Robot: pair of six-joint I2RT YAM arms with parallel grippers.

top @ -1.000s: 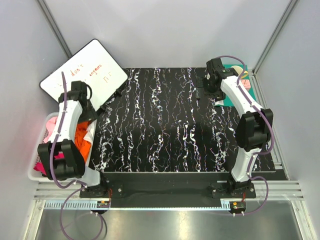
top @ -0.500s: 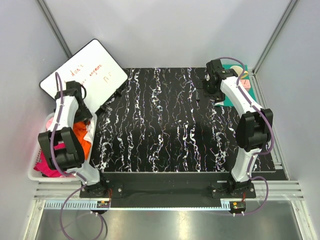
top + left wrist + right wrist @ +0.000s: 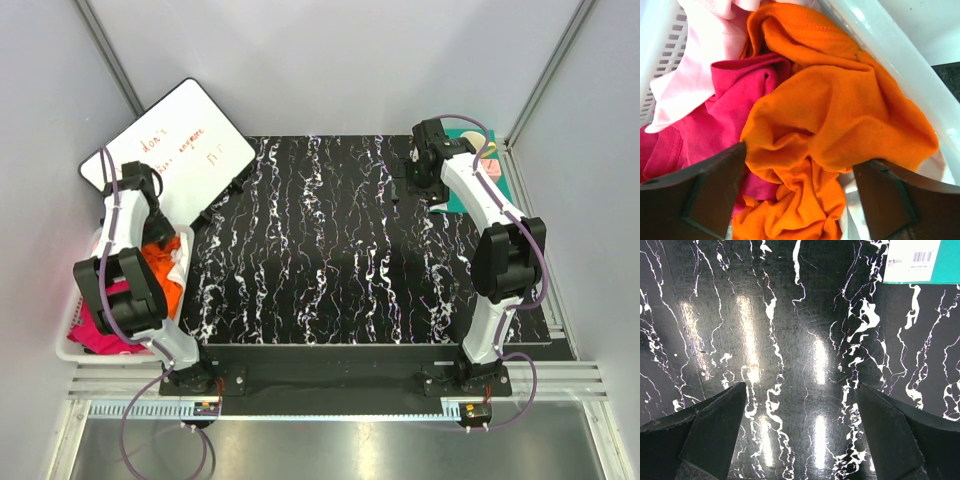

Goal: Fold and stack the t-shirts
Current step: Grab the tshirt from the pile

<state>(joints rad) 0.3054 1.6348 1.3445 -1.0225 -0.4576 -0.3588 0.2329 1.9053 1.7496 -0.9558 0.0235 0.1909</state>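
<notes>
**Top external.** Black white-veined bench [image 3: 330, 260] mid-frame. White slotted basket [image 3: 75, 352] sits off the bench edge at 8–9 o'clock. It holds the orange t-shirt [image 3: 163, 268] at its far end and the magenta t-shirt [image 3: 92, 328] at its near end. The left arm [image 3: 118, 225] reaches over the basket, and its tool end is not readable from here. A whiteboard [image 3: 185, 150] with red writing lies at 10–11 o'clock. The right arm [image 3: 482, 205] stretches toward 1 o'clock, beside the teal mat [image 3: 503, 175].

**Left wrist.** Left gripper [image 3: 801, 155] is spread wide, one finger on either side of a crumpled orange fold. Contact cannot be told. The magenta shirt lies at 9 o'clock of the orange one, tucked under its edge. The pale pink t-shirt [image 3: 697, 55] lies at 10–11 o'clock, against the slotted wall.

**Right wrist.** Right gripper [image 3: 801, 386] is spread wide, holding nothing, over bare bench. The mat's corner shows at 1 o'clock.
</notes>
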